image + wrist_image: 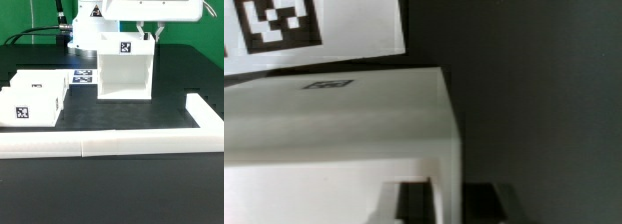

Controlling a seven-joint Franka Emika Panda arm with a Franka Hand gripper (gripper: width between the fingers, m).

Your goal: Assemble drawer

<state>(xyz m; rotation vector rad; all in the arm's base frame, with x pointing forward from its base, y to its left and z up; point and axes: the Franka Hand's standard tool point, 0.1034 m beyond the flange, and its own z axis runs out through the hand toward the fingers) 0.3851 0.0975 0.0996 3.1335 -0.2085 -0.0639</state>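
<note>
Black table [110,185] fills scene. Long low white border bar [90,146] lies across near side, bends at exterior view's right, runs back toward far edge. Marker board [85,76] lies flat on table further back, partly hidden. Green wall [20,18] behind table.
</note>
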